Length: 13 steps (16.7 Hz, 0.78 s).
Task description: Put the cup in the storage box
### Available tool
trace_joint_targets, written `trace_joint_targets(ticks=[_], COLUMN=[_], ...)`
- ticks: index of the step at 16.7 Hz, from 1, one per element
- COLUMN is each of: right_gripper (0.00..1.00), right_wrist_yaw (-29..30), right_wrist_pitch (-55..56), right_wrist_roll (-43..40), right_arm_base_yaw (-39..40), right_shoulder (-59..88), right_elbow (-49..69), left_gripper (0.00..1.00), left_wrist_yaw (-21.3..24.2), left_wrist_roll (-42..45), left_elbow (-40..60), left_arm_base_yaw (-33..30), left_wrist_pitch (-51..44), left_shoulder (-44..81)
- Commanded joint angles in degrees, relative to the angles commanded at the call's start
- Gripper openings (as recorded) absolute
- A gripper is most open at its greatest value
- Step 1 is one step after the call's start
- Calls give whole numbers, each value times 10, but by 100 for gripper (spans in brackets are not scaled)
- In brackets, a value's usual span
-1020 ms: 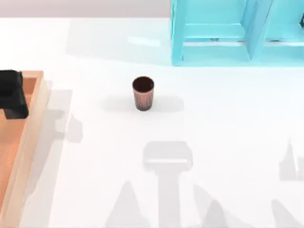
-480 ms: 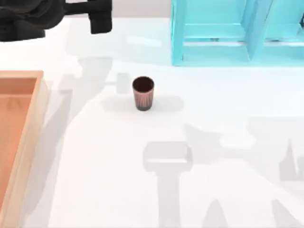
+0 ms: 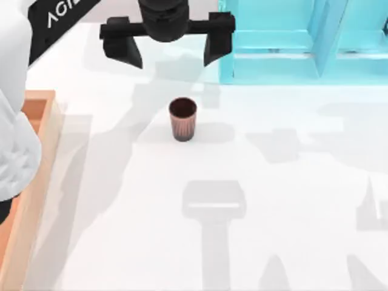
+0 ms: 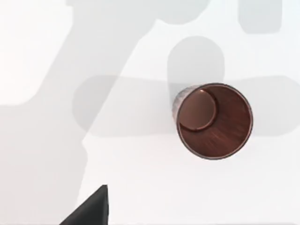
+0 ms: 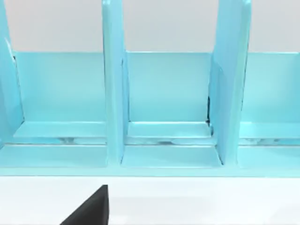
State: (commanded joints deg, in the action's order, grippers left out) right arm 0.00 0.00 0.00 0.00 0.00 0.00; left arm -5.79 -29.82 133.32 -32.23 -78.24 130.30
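White desk (image 3: pixel 291 200), cup (image 3: pixel 182 119) upright near centre. Left claw (image 3: pixel 167 51) hangs at the cup's 12 o'clock, fingers wide apart. Storage box (image 3: pixel 37 157) at 9 o'clock, turquoise shelf (image 3: pixel 291 42) at 1 o'clock.

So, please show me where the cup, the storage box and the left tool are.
cup (image 3: pixel 182 120), top view, ribbed side wall.
storage box (image 3: pixel 37 176), top view, right rim.
left tool (image 3: pixel 170 56), top view, midway between its spread fingertips.
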Motion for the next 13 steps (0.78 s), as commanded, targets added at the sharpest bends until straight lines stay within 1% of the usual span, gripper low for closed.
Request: trace_joint_targets(ticks=[3,5,7,13], right_gripper=[100,100,100,100], right_wrist_yaw=[0,0,0,0], right_wrist_pitch=[0,0,0,0], right_wrist_roll=[0,0,0,0], right_arm_base_yaw=[0,0,0,0], right_shoulder=[0,0,0,0], right_elbow=[0,0,0,0], left_gripper=[100,100,100,100], left_wrist_yaw=[-1,-1,-1,-1], left_wrist_roll=[-22,-31,-34,-32], left_elbow=[94,131,142,132], left_arm_base_yaw=[-23,-32,-35,-32], left_wrist_pitch=[-47,-66,-72,-61], left_shoulder=[82,114,123,124])
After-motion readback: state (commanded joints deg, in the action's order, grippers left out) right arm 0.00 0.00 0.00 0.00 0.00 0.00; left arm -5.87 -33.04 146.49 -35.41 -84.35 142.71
